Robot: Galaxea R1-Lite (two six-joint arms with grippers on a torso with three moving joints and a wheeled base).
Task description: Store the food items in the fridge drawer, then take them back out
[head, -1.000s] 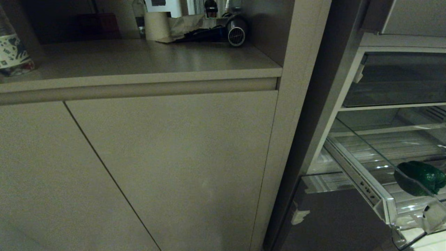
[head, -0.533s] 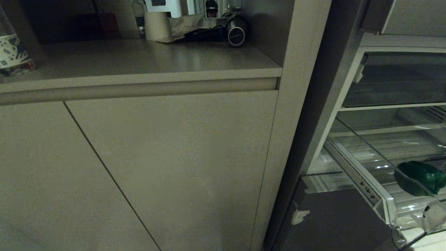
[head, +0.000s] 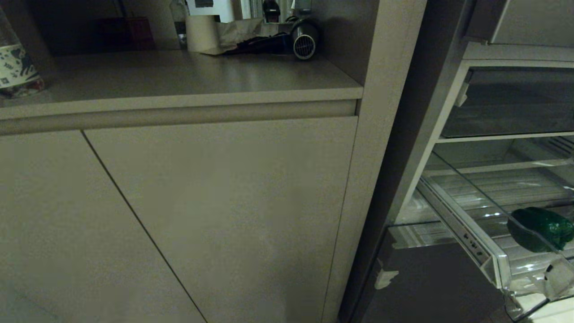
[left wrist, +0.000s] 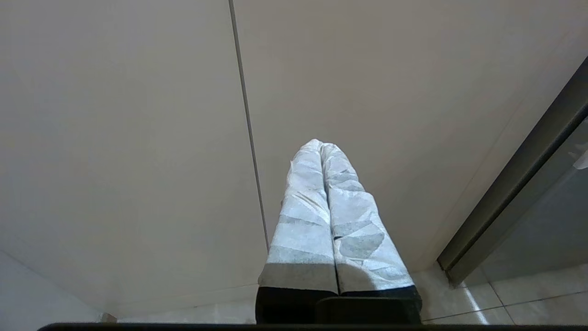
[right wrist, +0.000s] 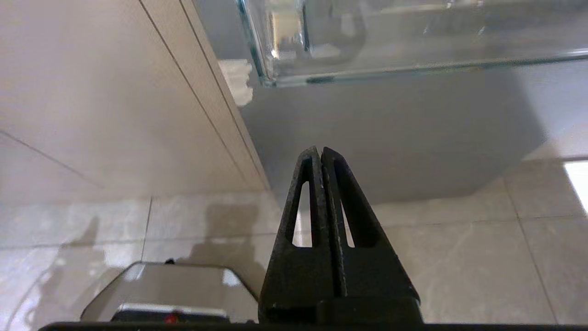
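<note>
Nothing moved in the head view since before: fridge drawer [head: 489, 251] pulled out at right, green food item [head: 540, 226] lying inside. Left wrist view: left end effector [left wrist: 321, 146] pressed together, facing cupboard door [left wrist: 115, 138]. Right wrist view: right end effector [right wrist: 320, 151] pressed together, low beneath the drawer. Probably the take-out step; next, lift up, spread, reach in.

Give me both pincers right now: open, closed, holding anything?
Left pincer: closed, holding nothing, in front of the cabinet door.
Right pincer: closed, holding nothing, below the fridge drawer.
</note>
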